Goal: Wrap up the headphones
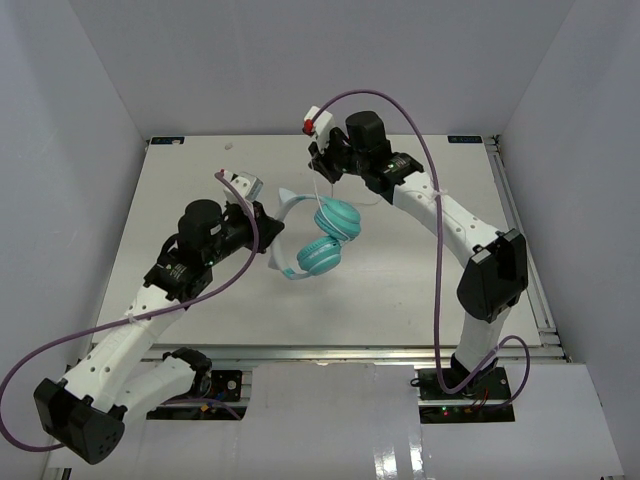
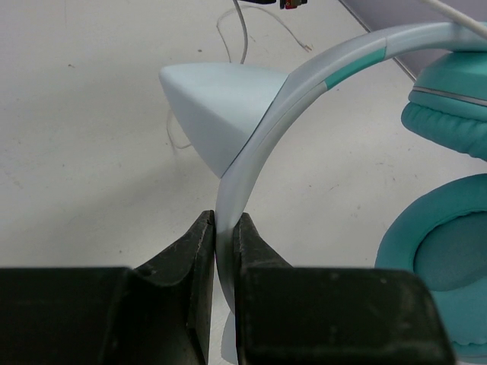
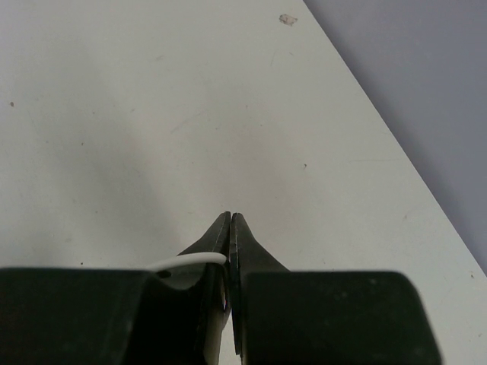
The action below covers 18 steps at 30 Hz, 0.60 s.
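Observation:
The headphones have two teal ear cups [image 1: 337, 218] and a pale headband [image 1: 283, 215] with a pointed pale ear on it [image 2: 217, 106]. They are held up over the middle of the table. My left gripper [image 1: 264, 224] is shut on the headband [image 2: 304, 84], with the cups to its right [image 2: 445, 262]. My right gripper [image 1: 322, 168] is behind the headphones and shut on the thin white cord [image 3: 190, 262]. The cord hangs from it toward the upper cup [image 1: 321, 192]. In the left wrist view loose cord [image 2: 242, 34] lies on the table behind the headband.
The white table [image 1: 420, 280] is boxed in by grey walls at the left, back and right. A metal rail [image 1: 520, 250] runs along its right edge. Thick purple cables [image 1: 435, 230] loop off both arms.

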{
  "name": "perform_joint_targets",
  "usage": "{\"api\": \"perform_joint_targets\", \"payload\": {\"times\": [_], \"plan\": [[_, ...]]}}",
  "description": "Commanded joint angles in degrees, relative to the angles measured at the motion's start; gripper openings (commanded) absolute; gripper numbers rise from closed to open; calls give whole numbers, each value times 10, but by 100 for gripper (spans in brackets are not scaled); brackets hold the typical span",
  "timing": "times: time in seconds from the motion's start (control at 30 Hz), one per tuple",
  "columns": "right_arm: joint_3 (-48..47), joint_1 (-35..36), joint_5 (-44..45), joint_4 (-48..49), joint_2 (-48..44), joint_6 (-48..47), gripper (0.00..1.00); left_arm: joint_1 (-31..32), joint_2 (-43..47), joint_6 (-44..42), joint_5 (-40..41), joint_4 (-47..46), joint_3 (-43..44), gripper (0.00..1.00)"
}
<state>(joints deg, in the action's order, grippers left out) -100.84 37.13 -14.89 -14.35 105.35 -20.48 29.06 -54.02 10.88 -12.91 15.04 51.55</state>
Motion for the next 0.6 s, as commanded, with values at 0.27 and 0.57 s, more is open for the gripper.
{"api": "perform_joint_targets", "payload": {"times": [0.27, 0.57], "plan": [[77, -34, -68, 103, -68, 103, 8, 12, 51, 44, -14, -60, 14, 0], [118, -61, -238, 136, -80, 146, 12, 12, 53, 79, -14, -110, 10, 0]]}}
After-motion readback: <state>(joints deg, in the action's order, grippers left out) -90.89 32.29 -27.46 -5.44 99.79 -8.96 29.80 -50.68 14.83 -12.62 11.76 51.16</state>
